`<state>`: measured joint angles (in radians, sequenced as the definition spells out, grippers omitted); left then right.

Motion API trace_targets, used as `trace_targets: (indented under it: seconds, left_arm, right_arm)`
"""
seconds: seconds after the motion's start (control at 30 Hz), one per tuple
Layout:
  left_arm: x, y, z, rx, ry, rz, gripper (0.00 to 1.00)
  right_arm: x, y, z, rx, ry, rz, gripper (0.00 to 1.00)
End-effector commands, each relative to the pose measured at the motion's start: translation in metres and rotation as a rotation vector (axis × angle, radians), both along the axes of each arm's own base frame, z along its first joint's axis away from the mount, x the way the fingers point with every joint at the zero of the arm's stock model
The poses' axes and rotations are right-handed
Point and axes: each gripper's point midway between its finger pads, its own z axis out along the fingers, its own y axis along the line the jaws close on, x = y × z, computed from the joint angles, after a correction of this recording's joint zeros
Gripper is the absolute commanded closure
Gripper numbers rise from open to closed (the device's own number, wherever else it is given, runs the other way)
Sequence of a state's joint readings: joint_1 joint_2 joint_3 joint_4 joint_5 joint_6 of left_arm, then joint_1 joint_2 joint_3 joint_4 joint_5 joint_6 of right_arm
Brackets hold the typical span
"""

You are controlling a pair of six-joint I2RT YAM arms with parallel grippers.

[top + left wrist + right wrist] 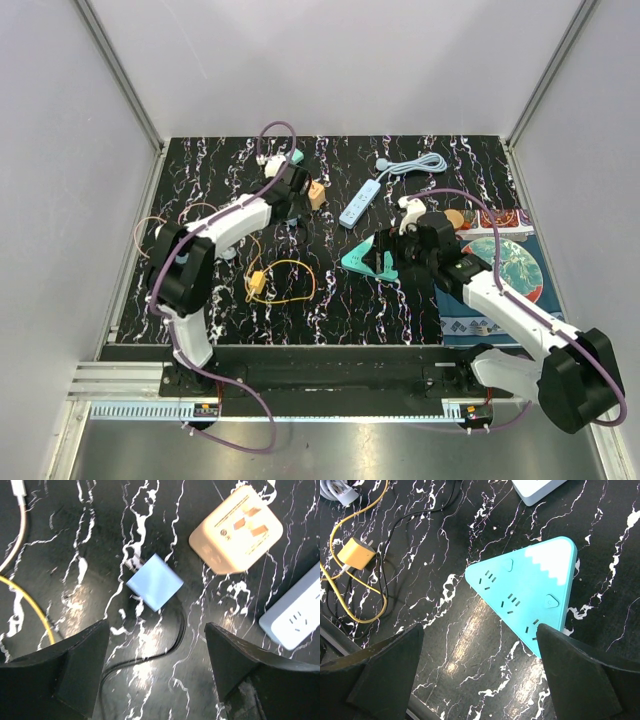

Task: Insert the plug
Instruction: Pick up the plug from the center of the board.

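Black marbled desk [330, 300] from above, with nothing plugged in yet: left gripper [293, 188] reaching toward the far side beside a beige adapter [317, 195], right gripper [385, 262] poised over a teal triangular socket block [358, 262], a pale power strip [360, 203] lying between the two arms, and a yellow plug [256, 284] on its looped cable nearer the bases. From the left wrist: jaws spread wide and empty, hanging above a light-blue cube plug [155, 581] that lies loose on the desk, prongs apparently turned sideways, a black cable curling past it; beige adapter just beyond, corner of the pale power strip at the right edge. Probably the plug meant for the task, though not certain with the yellow one also loose. From the right wrist: jaws at full spread, holding nothing, teal block flat below with every slot bare, yellow plug well apart to the left. Judged barely begun: grasp, carry, alignment and push-in all left to do.
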<state>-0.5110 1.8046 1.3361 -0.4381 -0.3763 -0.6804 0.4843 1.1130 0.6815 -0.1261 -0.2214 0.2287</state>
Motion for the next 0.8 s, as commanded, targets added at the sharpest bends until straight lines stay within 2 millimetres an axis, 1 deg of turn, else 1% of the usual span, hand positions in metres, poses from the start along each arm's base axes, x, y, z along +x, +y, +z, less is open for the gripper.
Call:
trace_targets:
  seconds: [0.0, 0.07, 0.1, 0.2, 0.23, 0.3, 0.43, 0.53, 0.57, 0.63, 0.67, 0.77]
  left_arm:
    - [0.041, -0.005, 0.0, -0.024, -0.081, 0.112, 0.2]
    - [0.049, -0.005, -0.005, -0.028, -0.078, 0.143, 0.2]
    - [0.053, -0.007, -0.014, -0.023, -0.067, 0.15, 0.2]
    - [0.058, -0.008, -0.03, -0.012, -0.04, 0.18, 0.2]
    - [0.058, -0.005, -0.036, -0.01, -0.027, 0.195, 0.2]
    - [0.059, -0.007, -0.049, -0.021, 0.001, 0.194, 0.21]
    - [0.058, 0.0, -0.065, -0.026, 0.042, 0.215, 0.24]
    - [0.053, 0.004, -0.071, -0.011, 0.06, 0.206, 0.31]
    - [0.052, 0.004, -0.069, -0.009, 0.061, 0.198, 0.37]
    - [0.048, 0.006, -0.069, 0.001, 0.066, 0.176, 0.45]
    - [0.046, 0.005, -0.067, -0.002, 0.068, 0.165, 0.53]
    - [0.037, 0.004, -0.057, -0.01, 0.06, 0.116, 0.66]
  right_arm:
    - [0.009, 0.001, 0.009, -0.023, -0.052, 0.006, 0.0]
    - [0.009, 0.0, 0.006, -0.032, -0.052, 0.008, 0.0]
    - [0.009, 0.0, 0.006, -0.035, -0.052, 0.009, 0.0]
    - [0.009, 0.0, 0.003, -0.041, -0.05, 0.016, 0.0]
    - [0.009, 0.0, 0.003, -0.04, -0.051, 0.015, 0.0]
    - [0.008, 0.0, 0.002, -0.04, -0.048, 0.018, 0.0]
    - [0.006, 0.001, 0.002, -0.037, -0.049, 0.028, 0.0]
    - [0.006, 0.002, 0.003, -0.035, -0.052, 0.032, 0.0]
    - [0.006, 0.002, 0.003, -0.035, -0.052, 0.032, 0.0]
    - [0.006, 0.003, 0.006, -0.025, -0.054, 0.033, 0.0]
    - [0.006, 0.003, 0.007, -0.021, -0.054, 0.031, 0.0]
    - [0.004, 0.005, 0.013, -0.003, -0.053, 0.035, 0.0]
